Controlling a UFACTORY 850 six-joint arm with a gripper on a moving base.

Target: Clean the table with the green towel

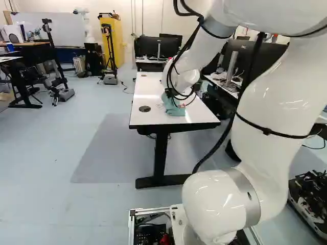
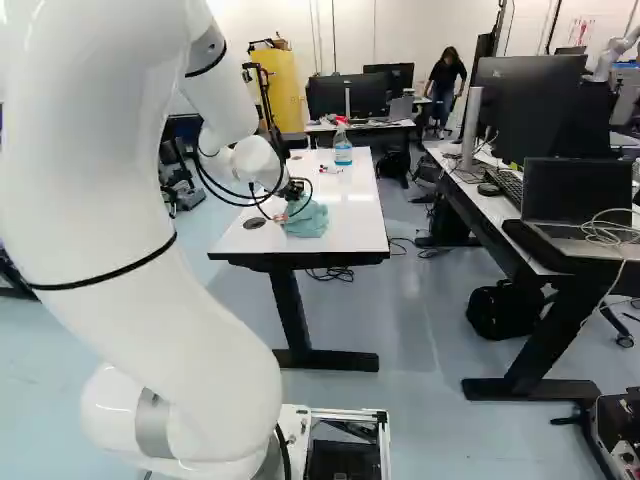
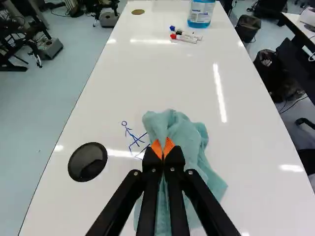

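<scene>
On the white surface (image 3: 108,103), green towel (image 3: 184,132) lies bunched under and ahead of the claw (image 3: 163,147), right beside some blue pen marks (image 3: 135,139). Step in hand, as judged: wiping those marks. The strokes near the towel run right up to its edge; whether more ink sits under the cloth, can't tell.

Doing it well: keep the bunch pressed flat, light even push, cloth between claw and surface so the hard tips don't scrape. Sweep sideways toward the black cable cap (image 3: 87,162), over the whole figure, short overlapping strokes, then back. Marks lie off to the side of the grip, so the loose cloth alone may skim them; better to bring the pinched part right over the ink. Ease off near the cap, since a fold could snag on its rim. Dry-looking ink may need several passes. The markers (image 3: 189,37) and the spray bottle (image 3: 201,14) sit well ahead, clear of a short stroke; a long forward one could knock them.

Claw: fingers nearly together, orange pads (image 3: 170,146) clamped on a fold of the towel, tips held well above the surface. Grip takes only a narrow pinch, the rest drapes loose, so cloth could twist or slip out under a hard drag.
</scene>
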